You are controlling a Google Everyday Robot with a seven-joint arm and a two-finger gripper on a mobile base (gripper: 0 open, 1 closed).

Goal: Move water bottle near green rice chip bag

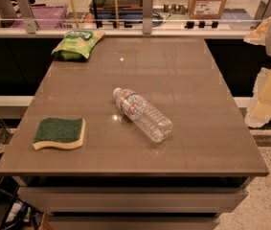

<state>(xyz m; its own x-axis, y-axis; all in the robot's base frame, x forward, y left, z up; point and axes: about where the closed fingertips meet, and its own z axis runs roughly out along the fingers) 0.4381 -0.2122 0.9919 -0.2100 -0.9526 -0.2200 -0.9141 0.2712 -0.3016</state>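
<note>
The water bottle (142, 115) lies on its side in the middle of the brown table (183, 75), its white cap pointing to the far left. The green rice chip bag (77, 43) lies at the table's far left corner, well away from the bottle. My gripper (263, 110) shows as pale cream and white parts at the right edge of the view. It hangs beyond the table's right side, apart from the bottle and holding nothing that I can see.
A green and yellow sponge (59, 132) lies near the front left of the table. A glass rail with metal posts (147, 11) runs behind the far edge, with cardboard boxes (208, 1) beyond it.
</note>
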